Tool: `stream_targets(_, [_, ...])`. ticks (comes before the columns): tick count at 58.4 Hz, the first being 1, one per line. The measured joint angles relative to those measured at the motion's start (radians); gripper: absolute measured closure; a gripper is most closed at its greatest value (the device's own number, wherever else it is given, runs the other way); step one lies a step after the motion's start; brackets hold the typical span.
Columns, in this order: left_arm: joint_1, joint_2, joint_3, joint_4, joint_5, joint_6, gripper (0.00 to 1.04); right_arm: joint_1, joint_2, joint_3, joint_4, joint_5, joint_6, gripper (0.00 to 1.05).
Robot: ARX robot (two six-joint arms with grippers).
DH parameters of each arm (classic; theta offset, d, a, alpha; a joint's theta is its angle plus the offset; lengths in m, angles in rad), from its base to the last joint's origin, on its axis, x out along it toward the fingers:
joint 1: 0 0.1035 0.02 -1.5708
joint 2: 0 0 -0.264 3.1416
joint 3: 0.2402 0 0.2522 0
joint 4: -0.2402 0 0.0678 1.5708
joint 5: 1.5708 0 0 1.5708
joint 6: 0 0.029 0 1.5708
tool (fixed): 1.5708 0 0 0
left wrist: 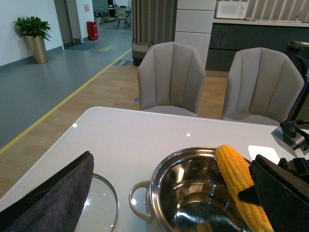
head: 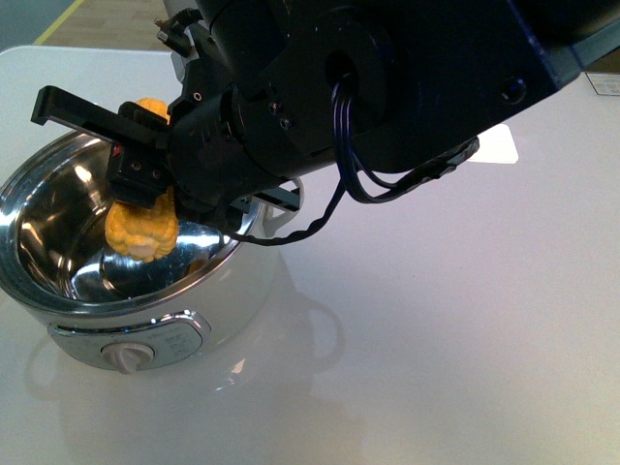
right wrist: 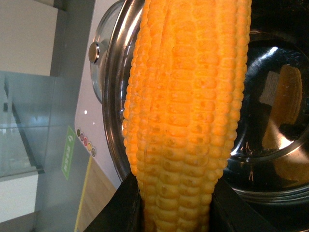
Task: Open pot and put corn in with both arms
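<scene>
Right gripper point(head: 143, 184) clamped on the corn point(head: 141, 229), one finger on each side of the cob. Cob hangs steeply tilted over the open pot point(head: 232, 291), lower end inside the rim line; can't tell if it touches the steel. Pot sits near the left edge of the worktop point(head: 465, 320), dial facing the near edge. Glass lid point(left wrist: 104, 205) lies flat on the worktop just beside the pot's loop handle point(left wrist: 137, 203). Left gripper point(left wrist: 53, 193): two dark fingers show, one over the lid; they're apart.
</scene>
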Motion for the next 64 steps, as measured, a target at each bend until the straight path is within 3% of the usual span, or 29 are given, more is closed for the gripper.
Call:
stream_targets(2, [0.000, 0.000, 0.000, 0.000, 0.000, 0.000, 0.07, 0.000, 0.001, 0.003, 0.000, 0.000, -0.001, 0.80])
stream_targets(30, [0.000, 0.000, 0.000, 0.000, 0.000, 0.000, 0.07, -0.035, -0.012, 0.005, 0.007, 0.005, 0.028, 0.07])
stream_targets(49, [0.000, 0.000, 0.000, 0.000, 0.000, 0.000, 0.07, -0.179, -0.181, -0.152, 0.079, 0.051, 0.047, 0.09])
stream_targets(64, [0.000, 0.000, 0.000, 0.000, 0.000, 0.000, 0.07, -0.342, -0.449, -0.381, 0.050, 0.246, -0.112, 0.09])
